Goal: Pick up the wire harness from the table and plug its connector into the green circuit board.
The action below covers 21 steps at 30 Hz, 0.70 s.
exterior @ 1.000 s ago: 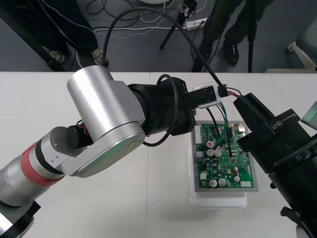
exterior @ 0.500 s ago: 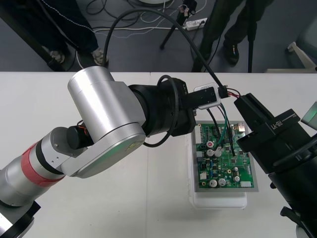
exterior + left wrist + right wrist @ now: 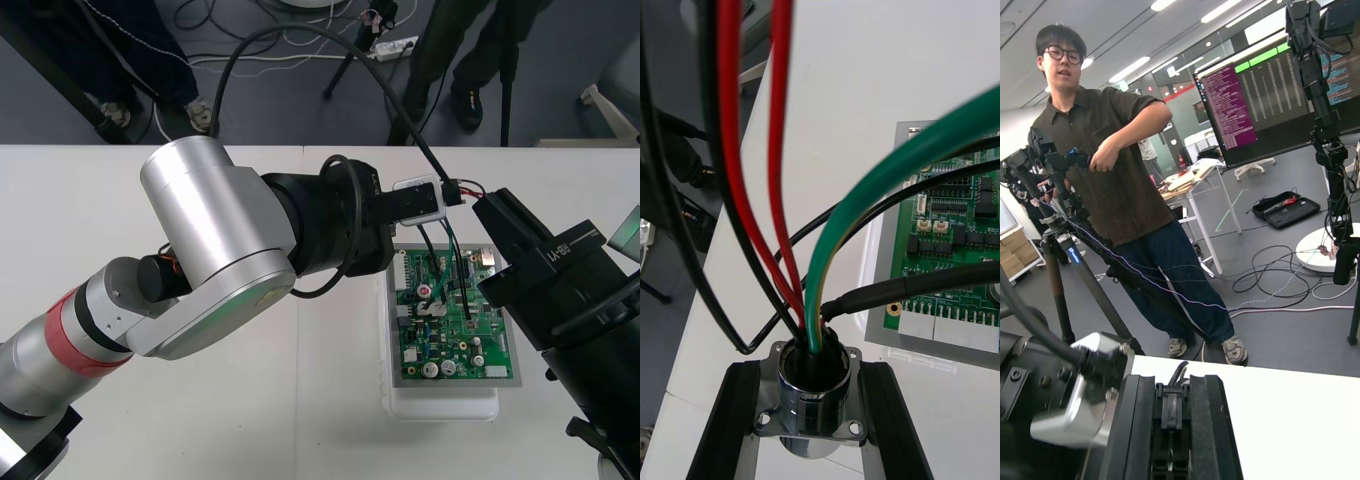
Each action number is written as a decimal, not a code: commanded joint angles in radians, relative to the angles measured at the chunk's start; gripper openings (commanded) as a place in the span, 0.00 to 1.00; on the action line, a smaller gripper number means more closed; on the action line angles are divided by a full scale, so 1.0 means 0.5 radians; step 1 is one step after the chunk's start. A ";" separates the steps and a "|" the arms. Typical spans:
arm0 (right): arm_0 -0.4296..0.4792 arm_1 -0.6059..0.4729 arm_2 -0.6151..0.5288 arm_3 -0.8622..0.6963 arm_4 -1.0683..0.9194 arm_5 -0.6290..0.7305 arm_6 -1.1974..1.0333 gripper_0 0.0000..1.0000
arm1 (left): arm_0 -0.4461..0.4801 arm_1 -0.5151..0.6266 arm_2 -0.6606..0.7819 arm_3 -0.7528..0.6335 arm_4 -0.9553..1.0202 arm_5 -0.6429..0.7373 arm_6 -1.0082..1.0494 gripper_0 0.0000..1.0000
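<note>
Pinching the round metal socket (image 3: pixel 811 409) by its flange, the left gripper (image 3: pixel 811 379) had its black fingers (image 3: pixel 741 427) tight on either side of it. The wire harness (image 3: pixel 452 250) was off the tabletop (image 3: pixel 300 420), hung in the air above the far edge of the green circuit board (image 3: pixel 450 345). Look of it: shiny socket, flat flange with small holes at the corners. Out of it came two red wires (image 3: pixel 730 187), a fat green wire (image 3: pixel 887 187), thin black wires (image 3: pixel 685 247) and a black sleeved lead (image 3: pixel 902 289) running out over the board. In the front view green and black strands dropped from the left gripper to the board, with the dark tip (image 3: pixel 467 318) on the board's right half; couldn't tell if it was seated. The board sat on its white base (image 3: pixel 440 402). The right gripper (image 3: pixel 490 215) was just beside the socket, over the board's right side, fingers pressed close together with a dark part between them that I couldn't identify
</note>
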 commanded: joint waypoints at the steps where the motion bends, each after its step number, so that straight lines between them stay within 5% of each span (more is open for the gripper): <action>1: 0.045 0.038 -0.063 -0.088 0.000 -0.026 -0.065 0.00 | -0.054 -0.048 -0.064 -0.002 -0.014 0.175 -0.163 0.11; 3: 0.045 0.038 -0.060 -0.088 0.004 -0.026 -0.068 0.00 | -0.054 -0.048 -0.067 -0.005 -0.014 0.209 -0.178 0.14; 6: 0.045 0.038 -0.063 -0.085 0.000 -0.026 -0.068 0.00 | -0.054 -0.048 -0.070 -0.002 -0.014 0.280 -0.200 0.78; 8: 0.045 0.038 -0.063 -0.088 0.000 -0.026 -0.068 0.00 | -0.054 -0.048 -0.067 -0.002 -0.014 0.295 -0.209 1.00; 21: 0.045 0.032 -0.072 -0.088 -0.003 -0.026 -0.068 0.00 | -0.048 -0.051 -0.067 -0.005 -0.017 0.295 -0.243 1.00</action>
